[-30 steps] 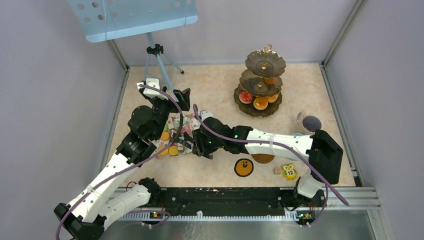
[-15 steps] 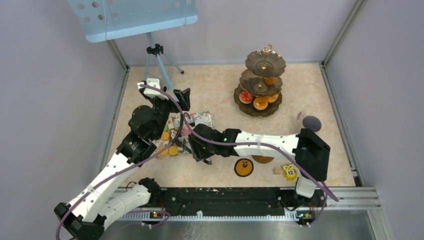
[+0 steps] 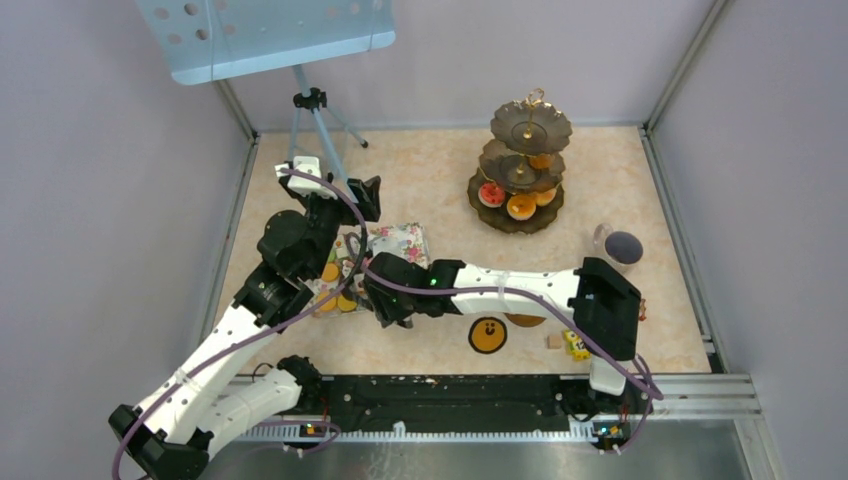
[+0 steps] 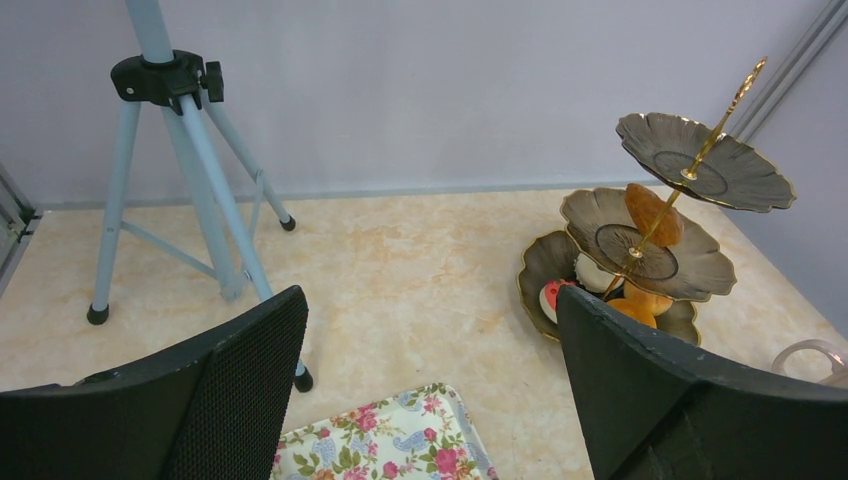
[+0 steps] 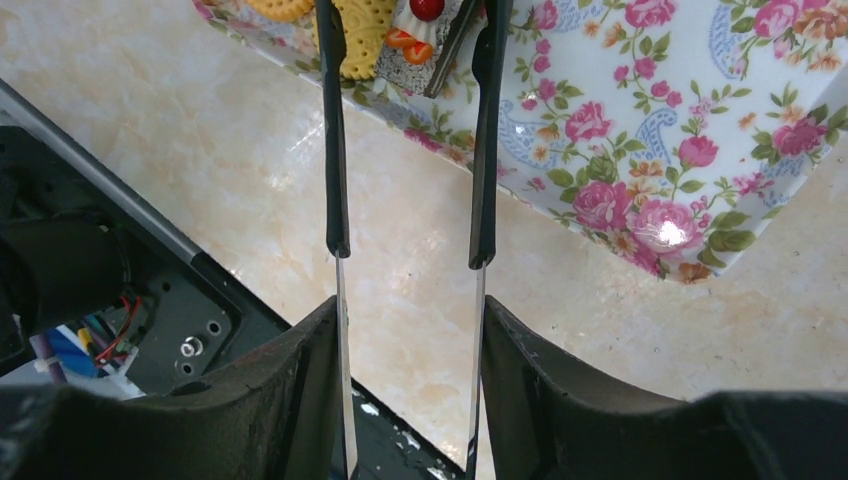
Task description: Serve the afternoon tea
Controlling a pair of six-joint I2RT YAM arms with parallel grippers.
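Right hand point(image 5: 408, 25) at the floral tray point(image 5: 640, 130)
The arms of its tongs stand narrowly parted around a small iced cake slice point(image 5: 425, 35); left hand point(image 4: 430, 390) gapes wide; scalloped three-tier stand point(image 3: 520, 165) sits far across the marbled tabletop point(image 3: 420, 175).

One three-tier stand point(image 3: 520, 165) stands upper right of centre in the top view, holding at least four pastries: one on the middle tier point(image 4: 650, 213) and three on the bottom tier point(image 3: 520, 206). One floral tray point(image 3: 398, 240) sits left of centre, with at least three orange rounds point(image 3: 330, 272) showing. One glass mug point(image 3: 620, 245), one smiley coaster point(image 3: 488, 335), one owl block point(image 3: 577, 347), one small wooden cube point(image 3: 553, 342), one tripod point(image 3: 312, 110). Two arms.
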